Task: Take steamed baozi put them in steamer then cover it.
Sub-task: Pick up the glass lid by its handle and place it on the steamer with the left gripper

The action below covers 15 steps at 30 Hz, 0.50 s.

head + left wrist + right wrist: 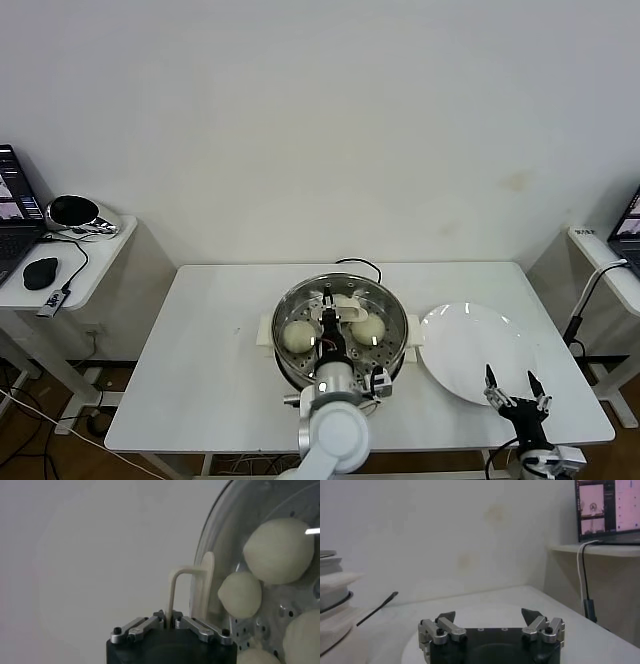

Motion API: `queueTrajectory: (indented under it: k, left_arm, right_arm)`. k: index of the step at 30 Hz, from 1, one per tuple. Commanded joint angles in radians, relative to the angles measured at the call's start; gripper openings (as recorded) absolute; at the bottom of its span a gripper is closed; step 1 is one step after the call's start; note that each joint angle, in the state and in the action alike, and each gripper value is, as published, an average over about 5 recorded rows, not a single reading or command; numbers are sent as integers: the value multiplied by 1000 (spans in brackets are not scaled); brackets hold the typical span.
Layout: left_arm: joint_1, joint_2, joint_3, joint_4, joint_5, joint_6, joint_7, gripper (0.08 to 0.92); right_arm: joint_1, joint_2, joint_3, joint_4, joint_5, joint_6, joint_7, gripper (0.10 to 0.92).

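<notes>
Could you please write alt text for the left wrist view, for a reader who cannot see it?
The left claw is shut on the cream-white handle of the glass cover, held over the steamer, where four baozi show through the glass.

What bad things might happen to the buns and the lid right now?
The left pincer grips only the thin handle of the cover, so the glass lid might tip or slip.
The baozi lie close under the lid, so lowering it crooked might squash one.
The cover may land off the steamer's rim and leave a gap.
The right pincer waits open by the plate, too far to help.
</notes>
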Motion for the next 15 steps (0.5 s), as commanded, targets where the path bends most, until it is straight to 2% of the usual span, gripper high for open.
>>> queueTrajectory:
  k: [1, 15]
  left_arm:
    - [4, -1, -2, 0, 9, 22, 7, 150]
    - [12, 0, 2, 5, 10, 14, 3, 150]
  right_arm:
    - [-2, 0, 1, -2, 0, 2, -1, 823]
    - [0, 3, -2, -2, -1, 3, -1, 823]
